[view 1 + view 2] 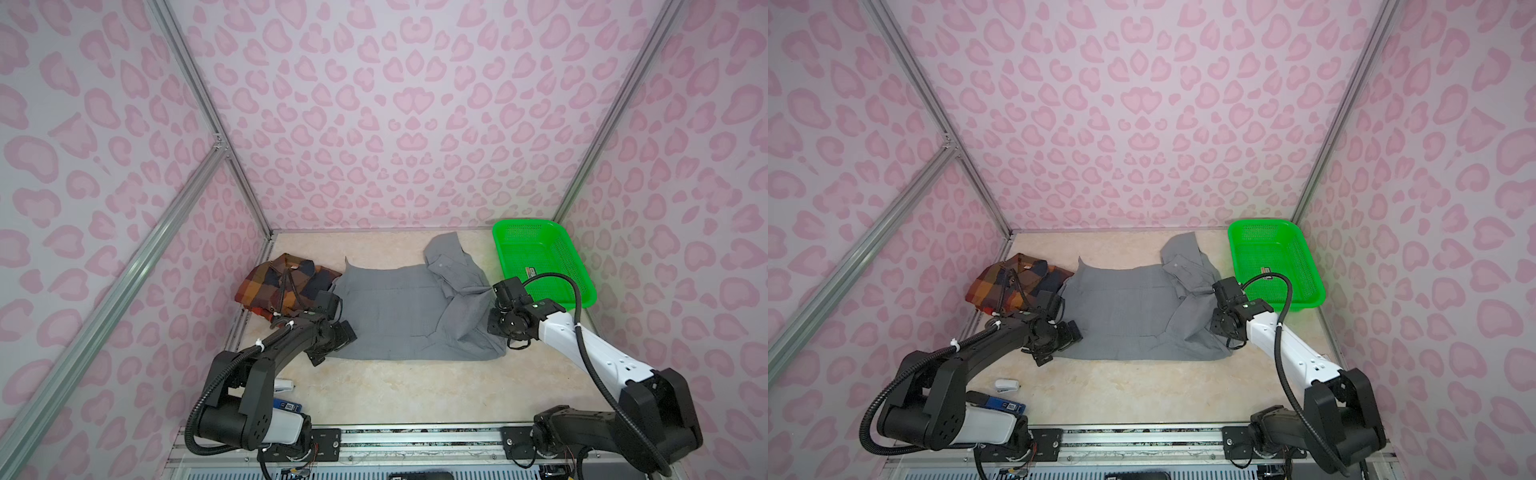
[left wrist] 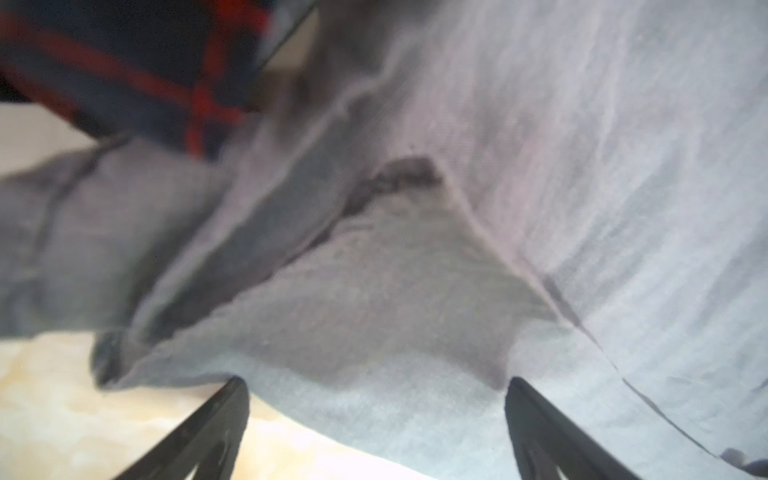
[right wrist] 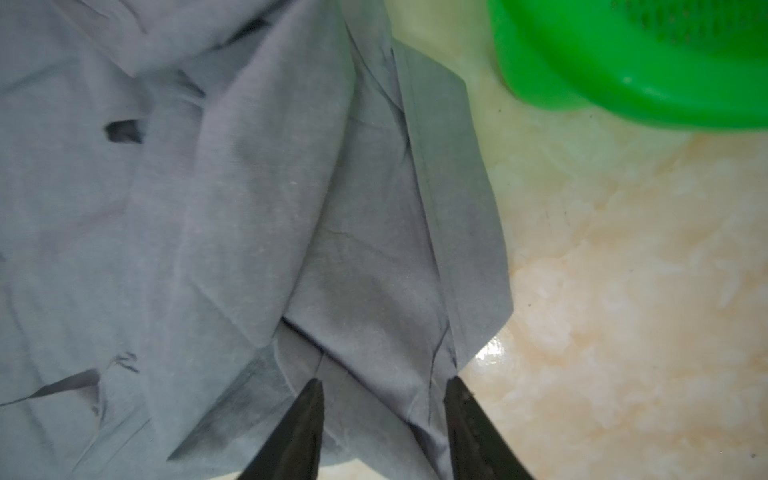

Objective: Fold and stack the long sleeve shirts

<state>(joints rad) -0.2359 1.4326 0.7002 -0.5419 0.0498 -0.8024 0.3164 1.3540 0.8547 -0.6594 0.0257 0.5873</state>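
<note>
The gray long sleeve shirt (image 1: 395, 316) (image 1: 1125, 316) lies spread flat mid-table, with a sleeve and the collar bunched on its right side. The plaid long sleeve shirt (image 1: 282, 282) (image 1: 1013, 282) lies folded at the back left, touching the gray one's left edge. My left gripper (image 1: 332, 347) (image 1: 1059, 345) is low at the gray shirt's near left corner. In the left wrist view it (image 2: 376, 380) is open wide, straddling the hem of the gray cloth (image 2: 374, 291). My right gripper (image 1: 496, 328) (image 1: 1219, 328) is at the shirt's right edge. Its jaws (image 3: 386, 379) stand apart over a fold of gray fabric (image 3: 365, 270).
A green mesh basket (image 1: 523, 224) (image 1: 1258, 224) (image 3: 623, 75) stands at the back right, close beside my right arm. A small white object (image 1: 1008, 385) and a blue one (image 1: 1000, 404) lie near my left arm's base. Pink patterned walls enclose the marble-look table (image 1: 395, 395).
</note>
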